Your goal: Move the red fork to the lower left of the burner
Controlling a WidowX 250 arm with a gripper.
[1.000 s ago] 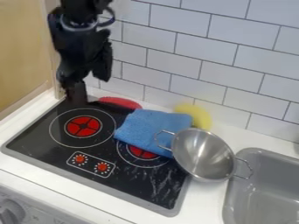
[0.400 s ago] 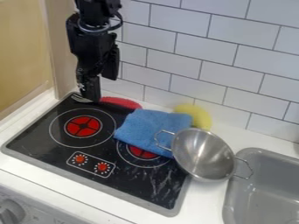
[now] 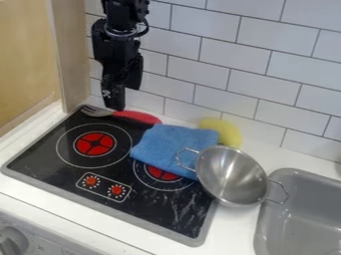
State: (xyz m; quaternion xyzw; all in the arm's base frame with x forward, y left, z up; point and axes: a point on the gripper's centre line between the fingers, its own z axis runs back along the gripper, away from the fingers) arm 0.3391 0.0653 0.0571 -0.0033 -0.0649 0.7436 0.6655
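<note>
Pincer (image 3: 116, 107) hangs at the rear of the black cooktop (image 3: 37, 149), near mid-length of the red-handled fork (image 3: 140, 117); cannot tell if clenched or released, or touching it. Fork lies behind the left burner (image 3: 94, 144), tines leftward. White worktop (image 3: 233, 229): blue cloth (image 3: 166, 142), two-handled metal pan (image 3: 233, 174), grey sink (image 3: 303, 219). White tiled wall (image 3: 220, 55) behind.

1. The black pincer (image 3: 116, 105) hangs over the rear left of the stove top (image 3: 40, 157), at the red fork (image 3: 139, 117); whether they touch, I cannot tell.
2. The fork lies along the back edge, metal tines left, behind the left burner (image 3: 94, 144).
3. A blue cloth (image 3: 168, 144) partly covers the right burner (image 3: 162, 174).
4. A two-handled metal pan (image 3: 233, 174) overlaps stove and white counter (image 3: 236, 224), beside a grey sink (image 3: 303, 209).
</note>
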